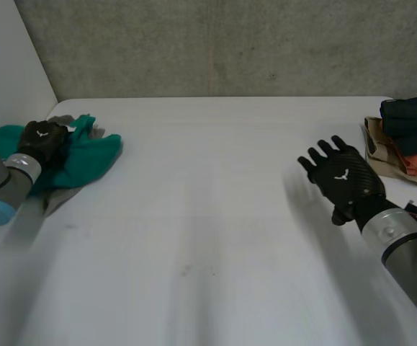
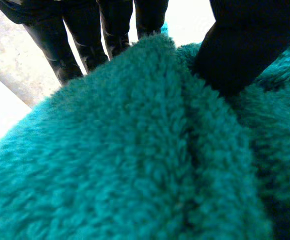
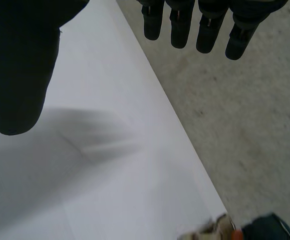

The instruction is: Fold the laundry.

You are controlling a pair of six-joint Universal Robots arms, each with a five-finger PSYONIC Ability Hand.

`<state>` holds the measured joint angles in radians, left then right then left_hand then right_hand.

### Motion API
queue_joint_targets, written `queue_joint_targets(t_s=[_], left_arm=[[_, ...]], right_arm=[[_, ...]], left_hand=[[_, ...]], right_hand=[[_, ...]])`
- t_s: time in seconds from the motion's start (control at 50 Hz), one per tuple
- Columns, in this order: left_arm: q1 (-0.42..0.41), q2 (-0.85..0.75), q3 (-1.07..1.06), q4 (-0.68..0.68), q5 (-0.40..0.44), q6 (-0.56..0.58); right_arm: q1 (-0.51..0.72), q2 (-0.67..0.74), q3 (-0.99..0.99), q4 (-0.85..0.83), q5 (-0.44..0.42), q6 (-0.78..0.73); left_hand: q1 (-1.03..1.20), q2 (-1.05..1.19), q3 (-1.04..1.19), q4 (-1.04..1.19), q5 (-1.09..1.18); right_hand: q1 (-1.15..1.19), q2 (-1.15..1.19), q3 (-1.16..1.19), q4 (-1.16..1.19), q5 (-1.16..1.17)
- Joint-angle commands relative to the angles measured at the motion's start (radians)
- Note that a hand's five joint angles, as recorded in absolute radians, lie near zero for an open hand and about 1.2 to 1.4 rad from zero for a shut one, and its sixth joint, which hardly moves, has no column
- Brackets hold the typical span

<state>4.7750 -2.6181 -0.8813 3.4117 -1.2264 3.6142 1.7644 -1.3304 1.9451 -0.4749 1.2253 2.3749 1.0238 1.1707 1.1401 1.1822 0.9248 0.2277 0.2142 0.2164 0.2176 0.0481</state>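
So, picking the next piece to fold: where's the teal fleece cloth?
In the head view, the teal fleece cloth lies at the far left of the table, over a grey cloth, pinched by the left hand.

A bare test lab: raw concrete wall (image 1: 215, 50) behind a plain white table (image 1: 215, 216)

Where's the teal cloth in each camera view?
Head view: teal cloth at the table's left, under the left hand.
Left wrist view: pinched between fingers and thumb.
Right wrist view: faces bare table and concrete instead.
Shared landmark: the white table.
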Motion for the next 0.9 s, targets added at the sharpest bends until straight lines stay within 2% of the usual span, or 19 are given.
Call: queue_joint_targets(t_s=[0.02, 0.06, 0.1, 0.12, 0.24, 0.34, 0.36, 0.44, 0.48, 0.5, 0.52, 0.58, 0.6, 0.64, 0.72, 0.8, 0.9], left_arm=[[-0.096, 0.245, -0.155, 0.011, -0.007, -0.035], [-0.147, 0.368, -0.236, 0.038, -0.008, -0.093], [-0.188, 0.421, -0.275, 0.060, -0.007, -0.143], [-0.243, 0.473, -0.307, 0.073, -0.007, -0.201], [-0.417, 0.653, -0.396, 0.083, -0.002, -0.380], [-0.576, 0.586, -0.423, 0.069, -0.004, -0.422], [-0.637, 0.529, -0.416, 0.060, -0.005, -0.422], [-0.722, 0.381, -0.392, 0.025, -0.018, -0.417], [-0.736, 0.331, -0.375, 0.009, -0.030, -0.411], [-0.742, 0.316, -0.369, 0.003, -0.036, -0.407], [-0.757, 0.299, -0.354, -0.011, -0.053, -0.395], [-0.779, 0.300, -0.347, -0.034, -0.082, -0.375], [-0.788, 0.308, -0.346, -0.044, -0.099, -0.364], [-0.788, 0.338, -0.349, -0.054, -0.113, -0.361], [-0.764, 0.527, -0.409, -0.061, -0.143, -0.361], [-0.699, 0.628, -0.473, -0.068, -0.142, -0.359], [-0.642, 0.679, -0.528, -0.118, -0.131, -0.353]], right_arm=[[-0.043, -0.033, 0.003, -0.010, 0.000, 0.016], [-0.046, -0.044, 0.002, -0.011, 0.000, 0.029], [-0.056, -0.058, 0.002, -0.011, 0.005, 0.053], [-0.059, -0.062, 0.002, -0.013, 0.006, 0.061], [-0.069, -0.102, -0.002, -0.008, 0.034, 0.130], [-0.077, -0.124, -0.002, -0.001, 0.039, 0.148], [-0.079, -0.124, -0.002, -0.001, 0.039, 0.151], [-0.086, -0.124, -0.002, 0.002, 0.040, 0.153], [-0.095, -0.124, -0.003, 0.002, 0.040, 0.155], [-0.099, -0.124, -0.003, 0.004, 0.040, 0.158], [-0.102, -0.124, -0.005, 0.004, 0.040, 0.162], [-0.117, -0.124, -0.011, 0.006, 0.042, 0.182], [-0.120, -0.125, -0.012, 0.007, 0.042, 0.188], [-0.131, -0.130, -0.023, 0.031, 0.043, 0.217], [-0.140, -0.151, -0.063, 0.148, 0.042, 0.274], [-0.138, -0.156, -0.124, 0.336, 0.028, 0.320], [-0.134, -0.156, -0.206, 0.662, 0.005, 0.325]], left_hand=[[0.372, 0.226, 0.256, 0.214, 0.297], [0.372, 0.226, 0.256, 0.214, 0.297], [0.372, 0.226, 0.256, 0.214, 0.297], [0.372, 0.226, 0.256, 0.214, 0.297], [0.372, 0.226, 0.256, 0.214, 0.297], [0.372, 0.226, 0.256, 0.214, 0.297], [0.372, 0.226, 0.256, 0.214, 0.297], [0.372, 0.226, 0.256, 0.214, 0.297], [0.332, 0.185, 0.216, 0.174, 0.257], [0.198, 0.051, 0.082, 0.040, 0.123], [-0.117, -0.264, -0.233, -0.276, -0.193], [-0.574, -0.721, -0.690, -0.732, -0.650], [-0.793, -0.940, -0.910, -0.952, -0.869], [-0.819, -0.966, -0.935, -0.978, -0.895], [-0.819, -0.966, -0.935, -0.978, -0.895], [-0.807, -0.954, -0.924, -0.966, -0.883], [-0.772, -0.919, -0.888, -0.931, -0.848]], right_hand=[[-0.053, -0.040, -0.042, -0.043, -0.048], [-0.053, -0.040, -0.042, -0.043, -0.048], [-0.053, -0.040, -0.042, -0.043, -0.048], [-0.053, -0.040, -0.042, -0.043, -0.048], [-0.053, -0.040, -0.042, -0.043, -0.048], [-0.053, -0.040, -0.042, -0.043, -0.048], [-0.053, -0.040, -0.042, -0.043, -0.048], [-0.053, -0.040, -0.042, -0.043, -0.048], [-0.053, -0.040, -0.042, -0.043, -0.048], [-0.053, -0.040, -0.042, -0.043, -0.048], [-0.053, -0.040, -0.042, -0.043, -0.048], [-0.053, -0.040, -0.042, -0.043, -0.048], [-0.053, -0.040, -0.042, -0.043, -0.048], [-0.053, -0.040, -0.042, -0.043, -0.048], [-0.053, -0.040, -0.042, -0.043, -0.048], [-0.053, -0.040, -0.042, -0.043, -0.048], [-0.053, -0.040, -0.042, -0.043, -0.048]])
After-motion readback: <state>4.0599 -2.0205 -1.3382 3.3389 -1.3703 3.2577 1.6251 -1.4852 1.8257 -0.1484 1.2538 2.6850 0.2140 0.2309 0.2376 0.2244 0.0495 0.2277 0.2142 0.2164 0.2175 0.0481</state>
